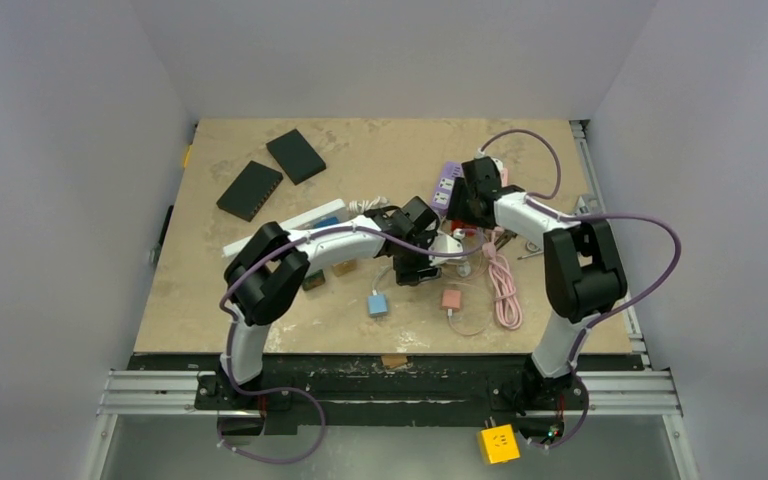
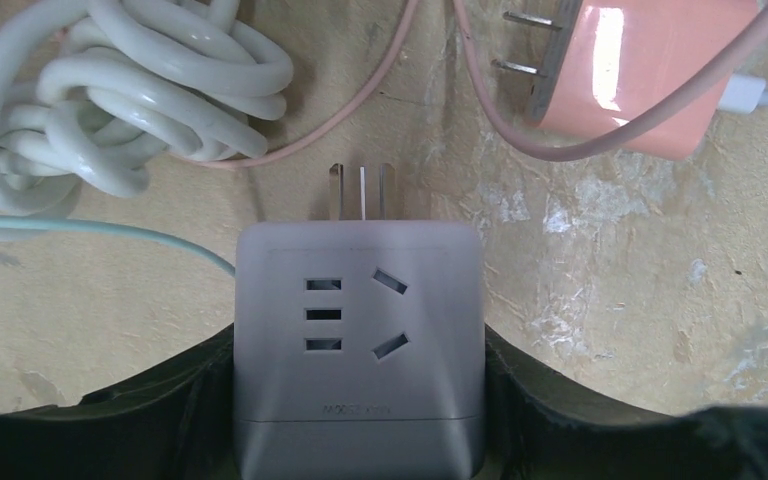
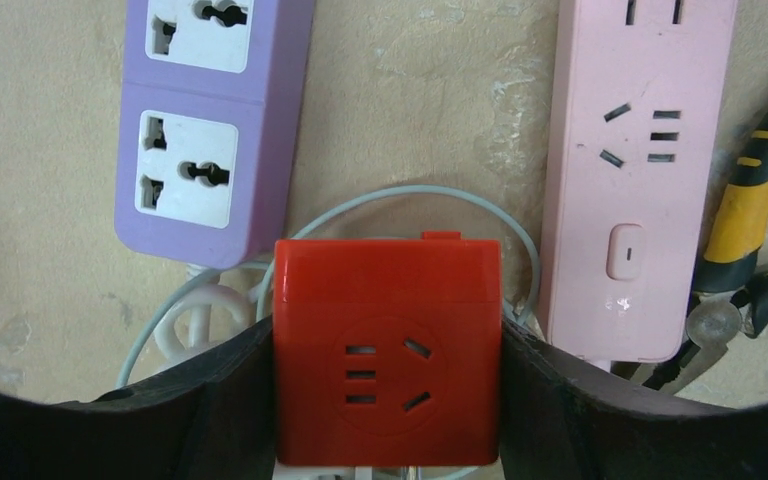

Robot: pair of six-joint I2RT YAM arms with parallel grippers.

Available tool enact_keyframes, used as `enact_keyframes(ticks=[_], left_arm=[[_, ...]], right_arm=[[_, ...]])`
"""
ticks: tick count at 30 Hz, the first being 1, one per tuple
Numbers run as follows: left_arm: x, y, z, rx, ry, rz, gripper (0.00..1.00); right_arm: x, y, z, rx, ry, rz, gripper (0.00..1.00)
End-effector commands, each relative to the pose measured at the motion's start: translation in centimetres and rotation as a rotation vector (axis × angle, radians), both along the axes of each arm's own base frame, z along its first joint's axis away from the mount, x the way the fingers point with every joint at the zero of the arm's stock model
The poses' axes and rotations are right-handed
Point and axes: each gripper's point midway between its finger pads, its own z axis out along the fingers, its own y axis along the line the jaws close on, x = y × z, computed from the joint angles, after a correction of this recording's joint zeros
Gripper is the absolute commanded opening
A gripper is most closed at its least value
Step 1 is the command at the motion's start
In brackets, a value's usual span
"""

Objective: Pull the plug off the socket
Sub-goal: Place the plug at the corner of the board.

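Prongs of the grey cube plug stand bare, three flat blades pointing away from my left gripper and touching no socket. That gripper is clamped on the plug, one dark finger pressed against each side, the plug's outlet face turned up to my wrist camera. Beyond the blades is bare table. A bundled white cable sits to the upper left and a pink charger with two pins of its own to the upper right (a thin pink lead curves between them). A teal lead reaches in from the left toward the plug's corner. My right gripper is opening around the red cube socket, fingers loosening from both flanks. Just past it lie a purple power strip on the left and a pink power strip on the right, with yellow-and-black pliers at the right edge. From above, my two arms meet over the table's middle, grippers near each other, and two black boxes lie well off to the far left.
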Motion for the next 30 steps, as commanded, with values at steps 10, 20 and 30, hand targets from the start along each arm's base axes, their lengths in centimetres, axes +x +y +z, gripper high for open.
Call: enact_keyframes(ticks=[10, 20, 30], left_arm=[[-2.0, -0.5, 5.3, -0.07, 0.032, 0.01, 1.0], [-6.9, 5.7, 21.1, -0.178, 0.165, 0.086, 1.0], [-1.3, 22.1, 24.4, -0.232, -0.015, 0.493, 1.0]], right_arm=[[-0.9, 0.4, 9.4, 0.071, -0.14, 0.046, 0.99], [-3.0, 0.0, 17.3, 0.108, -0.286, 0.078, 0.99], [-6.2, 11.0, 18.5, 0.044, -0.291, 0.33, 0.99]])
